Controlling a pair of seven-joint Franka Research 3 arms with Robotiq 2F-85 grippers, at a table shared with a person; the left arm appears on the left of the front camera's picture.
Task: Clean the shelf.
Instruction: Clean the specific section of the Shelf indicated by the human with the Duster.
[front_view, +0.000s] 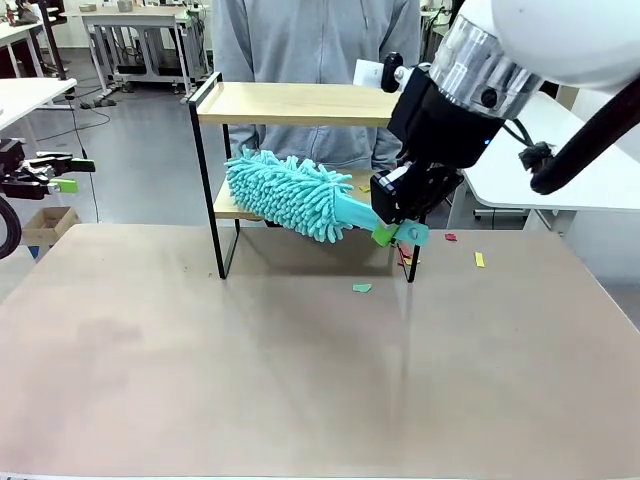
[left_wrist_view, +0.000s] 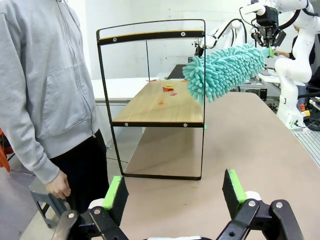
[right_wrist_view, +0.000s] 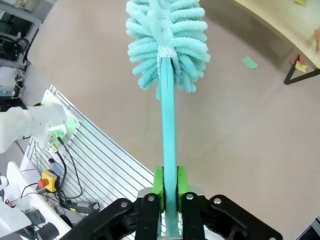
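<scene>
The shelf (front_view: 300, 103) stands at the table's far middle, two light wood boards in a black frame. My right gripper (front_view: 385, 232) is shut on the handle of a fluffy teal duster (front_view: 290, 192). The duster head hangs in front of the lower board's front edge. Looking along that gripper (right_wrist_view: 169, 185), the handle runs straight up from between the green pads to the duster head (right_wrist_view: 167, 40). From the side, the duster (left_wrist_view: 225, 70) hovers at the shelf's (left_wrist_view: 160, 102) open front, and small red and yellow scraps (left_wrist_view: 167, 89) lie on the lower board. My left gripper (left_wrist_view: 175, 192) is open, off the table's left (front_view: 55, 175).
A person in a grey hoodie (front_view: 310, 40) stands right behind the shelf. Paper scraps lie on the table: green (front_view: 361, 288), red (front_view: 451, 237), yellow (front_view: 479, 259). The brown tabletop (front_view: 300, 380) in front is bare. Another white table (front_view: 590, 170) stands at the right.
</scene>
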